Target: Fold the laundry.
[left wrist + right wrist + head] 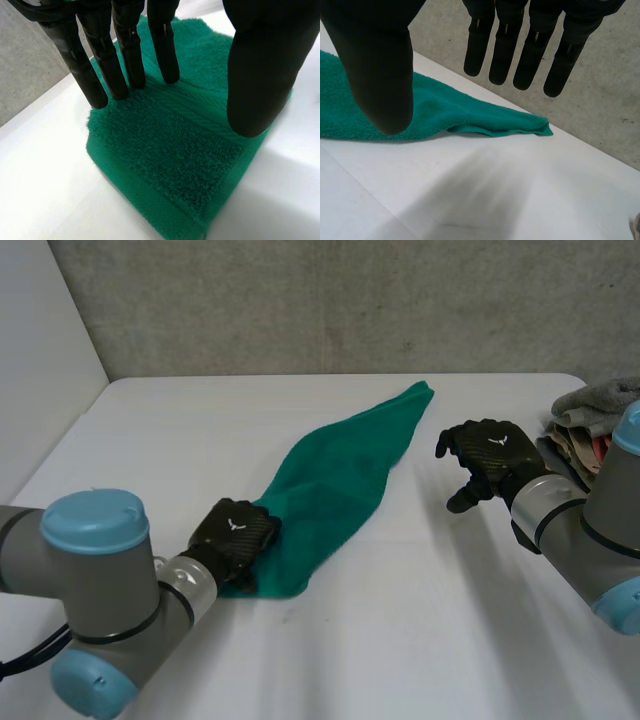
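Towel (345,475), green, lies diagonally mid-frame on counter (400,640). Left hand (235,532) over its lower-left end, fingers (129,50) straight, released. Right hand (487,455) to its right, fingers (506,45) released.

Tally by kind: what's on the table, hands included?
Green towel: 1
Cloth pile: 1
Hands: 2, left hand and right hand
Total: 4

a lab-like room: white table (400,640) against a bare concrete wall (350,300).
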Tool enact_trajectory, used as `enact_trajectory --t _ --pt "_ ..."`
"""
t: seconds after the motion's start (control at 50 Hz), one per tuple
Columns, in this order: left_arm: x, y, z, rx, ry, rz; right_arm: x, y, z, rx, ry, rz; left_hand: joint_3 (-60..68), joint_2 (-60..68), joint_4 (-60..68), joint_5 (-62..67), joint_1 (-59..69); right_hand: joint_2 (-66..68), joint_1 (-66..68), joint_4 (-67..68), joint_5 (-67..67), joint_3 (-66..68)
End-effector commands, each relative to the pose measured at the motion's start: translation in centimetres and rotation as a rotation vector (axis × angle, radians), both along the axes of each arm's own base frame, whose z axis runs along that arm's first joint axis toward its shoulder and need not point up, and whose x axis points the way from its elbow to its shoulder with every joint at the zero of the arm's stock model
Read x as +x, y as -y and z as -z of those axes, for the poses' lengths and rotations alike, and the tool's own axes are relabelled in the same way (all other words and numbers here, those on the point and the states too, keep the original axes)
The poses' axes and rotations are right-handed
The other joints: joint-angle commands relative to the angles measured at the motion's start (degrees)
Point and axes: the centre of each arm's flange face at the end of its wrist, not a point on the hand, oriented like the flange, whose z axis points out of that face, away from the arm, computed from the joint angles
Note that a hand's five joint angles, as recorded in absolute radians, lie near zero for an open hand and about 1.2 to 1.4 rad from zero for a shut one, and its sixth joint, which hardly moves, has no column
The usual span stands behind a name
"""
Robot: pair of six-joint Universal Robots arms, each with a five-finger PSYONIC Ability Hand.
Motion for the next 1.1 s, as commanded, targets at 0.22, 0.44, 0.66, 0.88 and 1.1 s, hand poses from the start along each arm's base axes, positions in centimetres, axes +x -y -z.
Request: enact_trajectory --t 0.22,0.44,0.66,0.88,1.1 --pt "-1.8 2.6 0.8 -0.132 0.026 -0.011 -0.4 0.2 0.1 -0.011 -0.016 0.009 46.76 47.12 47.22 47.74 45.68 1.88 1.32 2.02 3.76 2.35" --pt "-1.0 1.6 -9.2 -0.305 -0.103 -0.057 -0.8 0.4 -0.6 0.023 -0.023 0.029 46.76 47.12 47.22 47.74 45.68 -0.81 -1.38 -0.67 1.07 -0.34" --pt "1.0 -3.2 -3.6 0.104 0.084 0.046 -0.6 0.0 0.2 0.042 -0.036 0.027 -9.91 -9.55 -9.44 -8.92 -10.99 -1.65 -2.22 -1.51 0.23 -1.18" --pt "0.5 -0.7 -0.7 -0.030 0.033 0.001 0.0 -0.5 1.3 0.064 -0.052 0.009 -3.36 -3.00 -2.89 -2.37 -4.44 -1.65 -2.22 -1.51 0.23 -1.18" --pt "0.0 0.3 1.2 -0.023 0.060 -0.002 0.0 -0.5 1.6 0.043 -0.072 0.005 -2.85 -2.49 -2.38 -1.86 -3.93 -1.82 -2.38 -1.67 0.06 -1.34"
